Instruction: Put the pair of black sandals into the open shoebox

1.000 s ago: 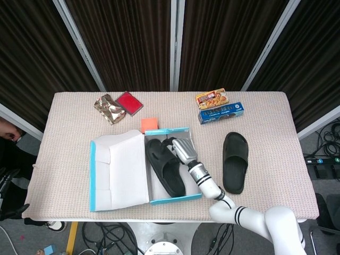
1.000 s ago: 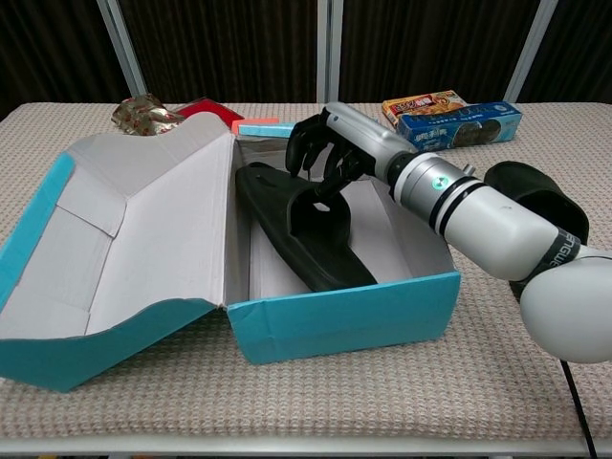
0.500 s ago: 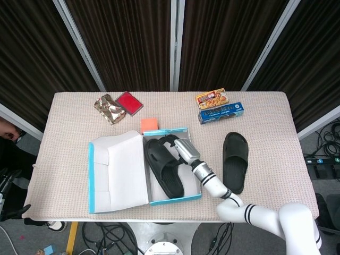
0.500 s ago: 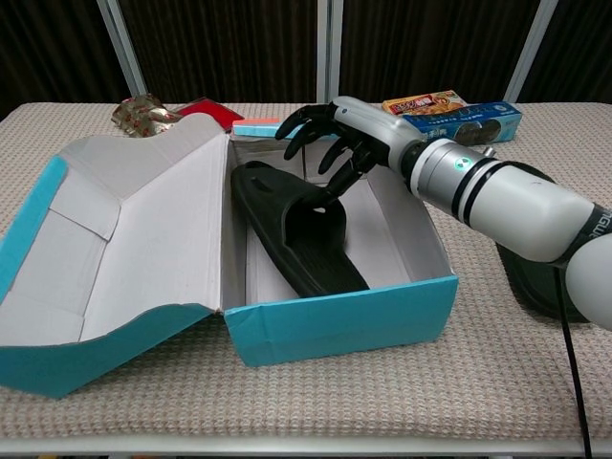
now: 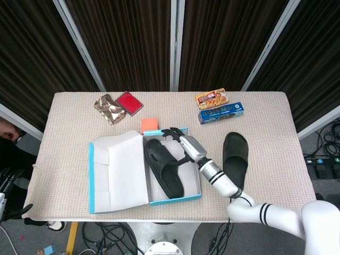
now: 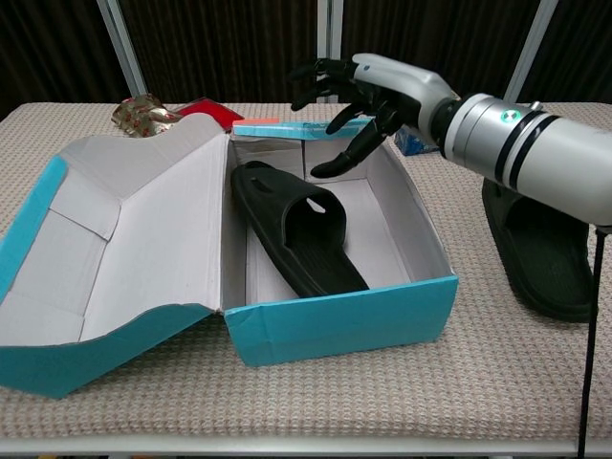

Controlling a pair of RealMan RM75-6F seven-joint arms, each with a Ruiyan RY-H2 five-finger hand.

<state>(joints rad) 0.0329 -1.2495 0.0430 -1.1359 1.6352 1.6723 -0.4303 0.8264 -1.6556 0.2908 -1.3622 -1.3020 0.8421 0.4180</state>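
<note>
One black sandal (image 5: 164, 167) (image 6: 298, 228) lies slantwise inside the open teal shoebox (image 5: 175, 200) (image 6: 344, 320), whose lid (image 5: 118, 170) (image 6: 124, 239) is folded out to the left. The other black sandal (image 5: 235, 159) (image 6: 535, 251) rests on the table to the right of the box. My right hand (image 5: 183, 143) (image 6: 368, 91) hovers above the far end of the box with its fingers spread, holding nothing and clear of the sandal below. My left hand shows at the left edge of the head view.
Two snack boxes (image 5: 219, 106) lie at the back right. A foil packet (image 5: 108, 109) and a red packet (image 5: 129, 102) lie at the back left. An orange block (image 5: 150, 124) sits just behind the shoebox.
My right hand has let go of the sandal in the box and risen up. The sandal has settled flat on the box floor.
</note>
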